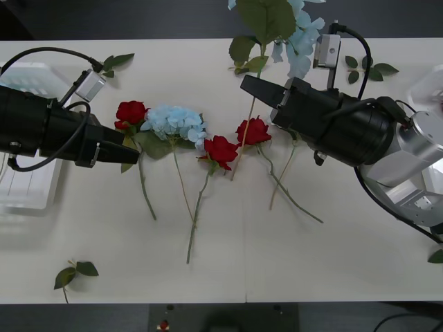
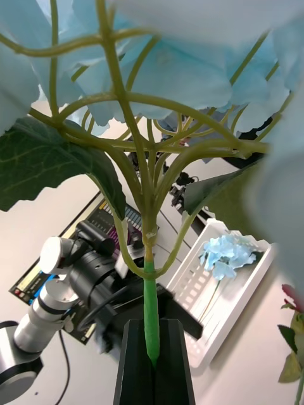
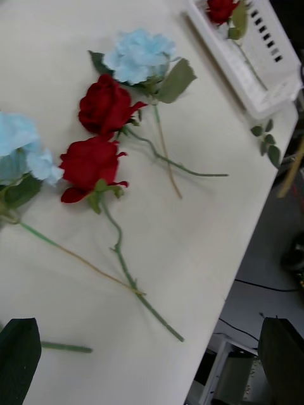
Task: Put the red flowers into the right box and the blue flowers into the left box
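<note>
Blue flowers (image 2: 190,57) stand upright, stem (image 2: 150,316) pinched in the right gripper (image 2: 154,361) jaws; left gripper (image 3: 149,354) jaws gape empty above the desk (image 1: 311,256).

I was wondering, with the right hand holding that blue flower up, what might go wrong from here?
1. The right hand pinches only the thin stem of the blue flower just below the head; the top-heavy head could swing or slip out.
2. The left box lies across the table, so the carry passes over the red flowers and may snag them.
3. The open left hand sits in that path, risking a collision.
</note>
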Robot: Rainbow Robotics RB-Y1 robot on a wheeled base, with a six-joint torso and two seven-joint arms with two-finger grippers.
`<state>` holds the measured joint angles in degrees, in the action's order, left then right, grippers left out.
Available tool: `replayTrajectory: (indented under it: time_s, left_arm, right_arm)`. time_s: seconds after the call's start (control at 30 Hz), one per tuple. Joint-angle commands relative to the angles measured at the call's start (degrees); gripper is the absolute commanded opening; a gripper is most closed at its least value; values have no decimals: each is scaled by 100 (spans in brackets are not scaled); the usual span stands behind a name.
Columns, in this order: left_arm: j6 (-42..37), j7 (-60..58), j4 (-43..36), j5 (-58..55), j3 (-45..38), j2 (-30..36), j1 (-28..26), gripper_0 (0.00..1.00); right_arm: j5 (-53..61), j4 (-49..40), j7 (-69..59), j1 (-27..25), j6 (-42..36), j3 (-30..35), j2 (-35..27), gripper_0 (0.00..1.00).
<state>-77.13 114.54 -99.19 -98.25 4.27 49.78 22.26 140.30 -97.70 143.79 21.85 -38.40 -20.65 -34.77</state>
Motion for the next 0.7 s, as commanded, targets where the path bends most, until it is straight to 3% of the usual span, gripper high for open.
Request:
replayTrajectory:
  time_s: [0.03,0.23,0.7]
  left_arm:
    - [-162,648,-65,-476,-6,-65,33,100]
    - [-206,1228,-65,-897,3,-399,51,100]
    - [-180,1290,-65,-977,188,-1023,253,100]
  right_arm:
    - [-73,-188,35,329,193,-211,242,0]
    - [-73,-188,44,566,650,-598,497,0]
    - [-73,-126,17,733,597,-765,550,0]
